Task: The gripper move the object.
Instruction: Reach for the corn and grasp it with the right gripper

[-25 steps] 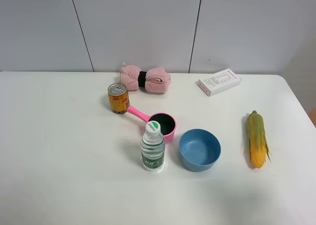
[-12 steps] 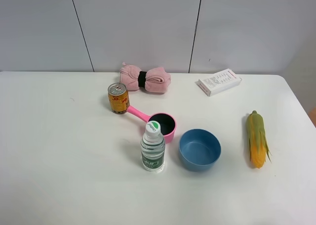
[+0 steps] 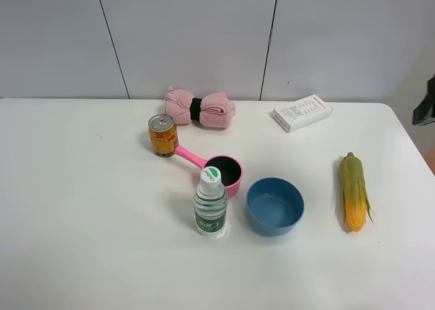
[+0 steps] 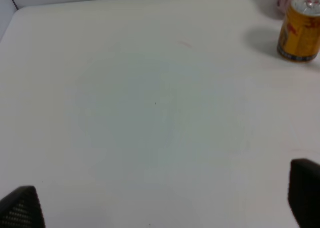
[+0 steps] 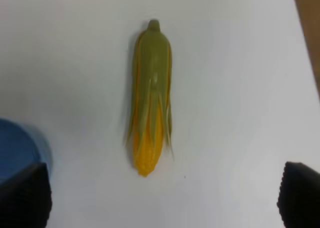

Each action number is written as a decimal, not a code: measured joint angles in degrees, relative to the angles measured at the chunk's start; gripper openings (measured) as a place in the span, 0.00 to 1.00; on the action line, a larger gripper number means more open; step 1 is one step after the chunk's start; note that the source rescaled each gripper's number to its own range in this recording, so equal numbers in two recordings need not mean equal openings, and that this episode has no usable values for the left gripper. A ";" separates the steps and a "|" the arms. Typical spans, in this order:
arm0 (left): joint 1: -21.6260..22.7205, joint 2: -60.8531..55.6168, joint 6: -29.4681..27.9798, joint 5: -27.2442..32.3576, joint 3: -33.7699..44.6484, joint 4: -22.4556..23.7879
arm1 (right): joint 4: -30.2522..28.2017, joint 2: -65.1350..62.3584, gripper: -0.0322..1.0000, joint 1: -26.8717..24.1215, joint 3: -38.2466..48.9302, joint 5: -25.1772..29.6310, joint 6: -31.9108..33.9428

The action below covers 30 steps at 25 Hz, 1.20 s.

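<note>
The toy corn cob [image 3: 355,191], yellow kernels with green husk, lies on the white table at the right, stem end pointing away from the front edge. In the right wrist view the corn [image 5: 151,93] lies ahead of my right gripper [image 5: 162,195], whose black fingertips [image 5: 25,195] stand wide apart and empty, above the table. A dark part of the right arm [image 3: 425,102] shows at the exterior view's right edge. My left gripper [image 4: 162,203] is open and empty over bare table; it is out of the exterior view.
A water bottle [image 3: 210,202], blue bowl [image 3: 274,206] and pink scoop [image 3: 219,168] stand mid-table, left of the corn. A yellow can [image 3: 162,134], pink cloth bundle [image 3: 200,108] and white box [image 3: 301,113] sit further back. The table's right edge [image 3: 416,153] is close to the corn.
A dark part of the right arm has come into the exterior view at the right edge. The corn and the other objects have not moved.
</note>
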 joint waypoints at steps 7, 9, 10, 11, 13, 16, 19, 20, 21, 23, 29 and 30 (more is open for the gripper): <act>0.00 0.00 0.00 0.00 0.00 0.00 | 11.96 11.62 0.81 -7.24 0.00 -1.91 -13.11; 0.00 0.00 0.00 0.00 0.00 0.00 | 13.41 13.62 0.81 -8.58 0.00 -3.50 -16.09; 0.00 0.00 0.00 0.00 0.00 0.00 | 13.64 14.34 0.81 -8.99 0.00 -4.31 -17.18; 0.00 0.00 0.00 0.00 0.00 0.00 | 13.77 15.17 0.80 -9.30 0.00 -4.98 -18.34; 0.00 0.00 0.00 0.00 0.00 0.00 | 13.98 16.85 0.80 -10.00 0.00 -6.07 -20.67; 0.00 0.00 0.00 0.00 0.00 0.00 | 14.13 20.19 0.80 -10.43 0.00 -6.62 -22.61; 0.00 0.00 0.00 0.00 0.00 0.00 | 14.31 23.74 0.80 -10.43 0.00 -8.87 -23.79; 0.00 0.00 0.00 0.00 0.00 0.00 | 14.31 24.94 0.80 -10.43 0.00 -9.39 -23.95; 0.00 0.00 0.00 0.00 0.00 0.00 | 14.31 25.90 0.80 -10.43 0.00 -9.88 -24.08; 0.00 0.00 0.00 0.00 0.00 0.00 | 14.31 28.10 0.80 -10.43 0.00 -10.82 -24.48; 0.00 0.00 0.00 0.00 0.00 0.00 | 14.31 33.62 0.80 -10.43 0.00 -12.60 -25.59; 0.00 0.00 0.00 0.00 0.00 0.00 | 14.31 34.48 0.80 -10.43 0.00 -12.94 -25.72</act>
